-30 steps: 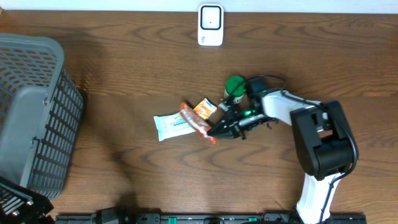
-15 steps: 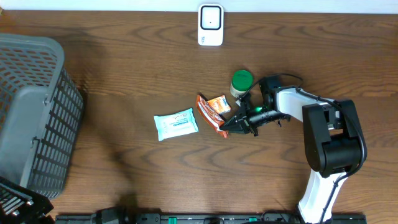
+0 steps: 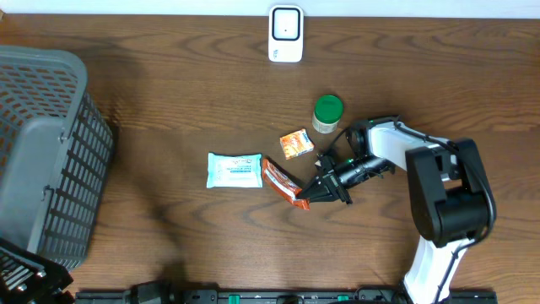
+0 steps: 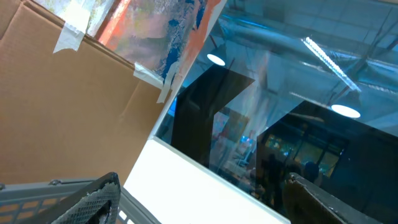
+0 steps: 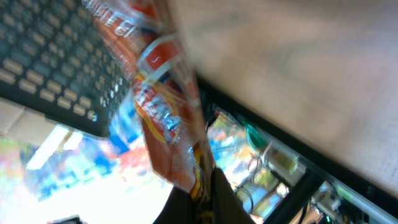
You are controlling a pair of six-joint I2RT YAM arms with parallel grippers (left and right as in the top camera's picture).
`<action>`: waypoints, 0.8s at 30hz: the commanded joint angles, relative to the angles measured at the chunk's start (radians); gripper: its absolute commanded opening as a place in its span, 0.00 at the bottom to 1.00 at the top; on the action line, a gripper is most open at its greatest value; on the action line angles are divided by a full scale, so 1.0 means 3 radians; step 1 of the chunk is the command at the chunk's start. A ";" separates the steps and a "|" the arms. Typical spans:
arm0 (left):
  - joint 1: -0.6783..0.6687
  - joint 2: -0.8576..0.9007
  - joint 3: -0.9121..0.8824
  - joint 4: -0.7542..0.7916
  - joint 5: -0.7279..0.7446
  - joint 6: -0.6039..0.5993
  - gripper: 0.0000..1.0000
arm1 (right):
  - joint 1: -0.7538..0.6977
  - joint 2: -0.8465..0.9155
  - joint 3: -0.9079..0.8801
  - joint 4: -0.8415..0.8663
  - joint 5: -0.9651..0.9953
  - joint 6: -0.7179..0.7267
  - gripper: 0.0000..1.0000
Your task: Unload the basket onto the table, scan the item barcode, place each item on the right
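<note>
Obs.: right gripper (image 3: 306, 195) is clamped on one end of the orange snack packet (image 3: 278, 176), low over the table (image 3: 169, 84), just right of the wipes pack (image 3: 234, 170). In the right wrist view the packet (image 5: 163, 106) sticks out stiffly from the fingers (image 5: 208, 198), pinched at its edge only. The left gripper (image 4: 204, 190) is parked off by the basket (image 3: 42, 152), jaws wide apart and holding nothing.

Risks, as I judge them:
- An edge pinch on slick film could let the packet slide out or flap during a fast swing.
- The white scanner (image 3: 286, 34) sits well apart at the far edge; the green-lidded jar (image 3: 327, 111) and small orange sachet (image 3: 296, 143) lie near that path, so a low carry may knock them.
- I cannot tell which face carries the barcode; presented wrongly or crumpled, there would be no read.
</note>
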 commanded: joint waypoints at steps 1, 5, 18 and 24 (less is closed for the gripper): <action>-0.0013 -0.0031 -0.0036 0.0023 0.0019 -0.0032 0.84 | 0.0042 -0.0226 -0.0004 -0.0270 -0.0118 -0.0248 0.01; -0.0013 -0.0031 -0.0036 0.0032 0.0019 -0.0031 0.84 | 0.0092 -0.0230 -0.0015 -0.0708 -0.0081 -0.0189 0.01; -0.0013 -0.0031 -0.0036 0.0042 0.0019 -0.0032 0.84 | 0.0219 -0.0130 -0.0070 -0.0949 0.0664 0.0289 0.01; -0.0013 -0.0031 -0.0036 0.0042 0.0019 -0.0031 0.84 | 0.0062 -0.0127 -0.0135 -0.0931 0.0828 0.0668 0.02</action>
